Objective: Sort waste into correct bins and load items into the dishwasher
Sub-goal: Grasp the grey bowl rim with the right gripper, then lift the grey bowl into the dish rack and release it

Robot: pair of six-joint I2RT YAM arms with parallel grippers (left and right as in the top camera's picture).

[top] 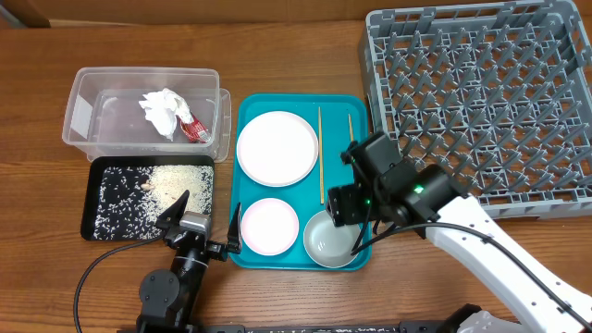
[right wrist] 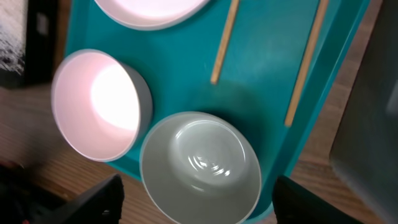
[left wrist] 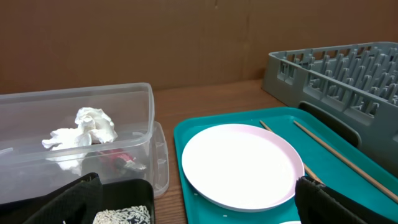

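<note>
A crumpled white napkin and a red foil packet lie in the clear tub. Rice grains lie in the black tray. On the teal tray are a large white plate, a pinkish-white bowl, a grey-white bowl-shaped dish and two chopsticks. My right gripper is open just above the grey-white dish, one finger on each side. My left gripper is open and empty, raised between the black tray and the teal tray.
The grey dish rack stands at the right and holds nothing. In the left wrist view it shows at the far right, behind the large plate. A few stray grains lie on the teal tray.
</note>
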